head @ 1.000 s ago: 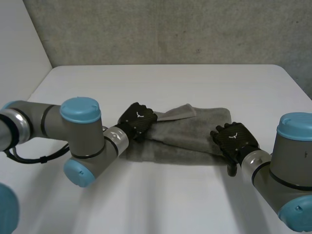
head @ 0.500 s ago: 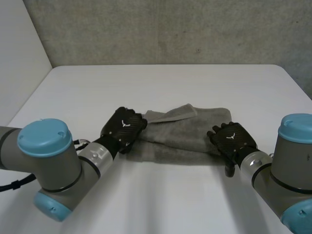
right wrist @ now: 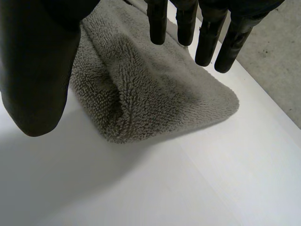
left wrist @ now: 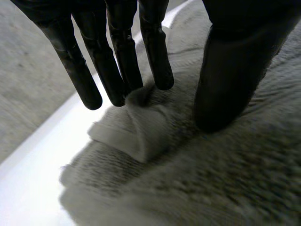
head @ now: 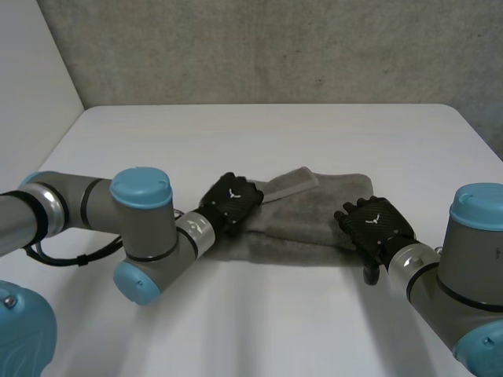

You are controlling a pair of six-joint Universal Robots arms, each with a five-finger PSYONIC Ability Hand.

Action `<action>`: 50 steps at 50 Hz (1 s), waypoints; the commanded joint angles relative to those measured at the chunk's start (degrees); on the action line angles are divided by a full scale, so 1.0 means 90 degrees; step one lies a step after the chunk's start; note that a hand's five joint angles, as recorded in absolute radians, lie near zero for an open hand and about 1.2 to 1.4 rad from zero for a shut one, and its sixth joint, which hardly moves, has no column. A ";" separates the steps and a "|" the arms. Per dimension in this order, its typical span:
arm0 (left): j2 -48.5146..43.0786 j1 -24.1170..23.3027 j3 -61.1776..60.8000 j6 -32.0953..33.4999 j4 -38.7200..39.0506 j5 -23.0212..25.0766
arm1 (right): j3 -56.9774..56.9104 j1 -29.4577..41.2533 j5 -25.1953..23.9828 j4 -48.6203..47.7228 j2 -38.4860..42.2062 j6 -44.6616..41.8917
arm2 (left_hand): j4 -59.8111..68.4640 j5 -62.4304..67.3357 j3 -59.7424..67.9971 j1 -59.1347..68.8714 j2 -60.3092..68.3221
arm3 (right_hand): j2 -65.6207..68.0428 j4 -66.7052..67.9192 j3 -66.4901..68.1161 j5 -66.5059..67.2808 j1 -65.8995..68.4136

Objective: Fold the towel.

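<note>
Pressing towel (head: 314, 214) edge: left robot hand (head: 232, 203), fingers straight | right robot hand (head: 374, 224), fingers apart, over other end

Grey folded towel (head: 314, 216) lying lengthwise mid-table (head: 259, 133), well clear of the back edge, left hand (head: 232, 203) on its left end beside a paler hem strip (head: 289, 182), right hand (head: 373, 224) at its right end

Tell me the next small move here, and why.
Probably a pinch with the left hand: its straight fingers and thumb bracket a raised fold at the left end of the towel, not yet closed on it. The right hand hangs open over the towel's right end, so it likely grips afterwards.
</note>
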 commanded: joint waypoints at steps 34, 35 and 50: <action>-0.0131 0.0026 0.0397 0.0041 -0.0110 -0.0032 | 0.0010 -0.0005 0.0010 -0.0042 0.0050 -0.0119 | 0.3955 0.3940 0.3947 0.3936 0.3941 | -0.0384 -0.0480 -0.0412 -0.0370 -0.0333; -0.0024 0.0016 0.0358 0.0099 -0.0120 -0.0032 | 0.0020 -0.0005 0.0010 -0.0042 0.0041 -0.0119 | 0.3955 0.3940 0.3947 0.3936 0.3941 | -0.0384 -0.0480 -0.0412 -0.0370 -0.0333; 0.1774 0.0094 -0.1518 0.0373 -0.0081 -0.0452 | 0.0069 0.0073 0.0019 -0.0042 -0.0008 -0.0109 | 0.3955 0.3940 0.3947 0.3936 0.3941 | -0.0384 -0.0480 -0.0412 -0.0370 -0.0333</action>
